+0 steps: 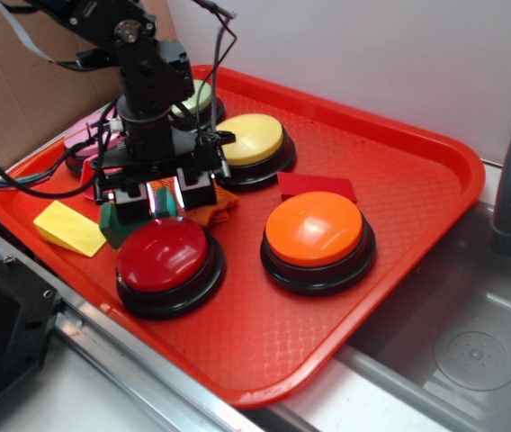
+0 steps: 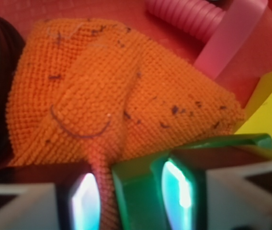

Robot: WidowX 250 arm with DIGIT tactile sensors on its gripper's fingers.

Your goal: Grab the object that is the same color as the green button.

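Observation:
The object, a small dark green block (image 2: 141, 196), lies on the red tray (image 1: 417, 234) by the red button. My gripper (image 2: 131, 199) is lowered over it, with the block and a strand of orange knit cloth (image 2: 117, 96) filling the gap between the two fingers. The pads press against them on both sides. In the exterior view part of the block (image 1: 112, 225) shows left of the gripper (image 1: 164, 202). The pale green button (image 1: 199, 94) sits at the tray's far side, mostly hidden behind the arm.
Close round the gripper are a yellow wedge (image 1: 68, 227), a red button (image 1: 163, 255) and a pink screw-shaped toy (image 2: 184, 14). A yellow button (image 1: 254, 139), an orange button (image 1: 315, 229) and a red block (image 1: 317, 186) lie to the right. A sink (image 1: 471, 351) borders the tray.

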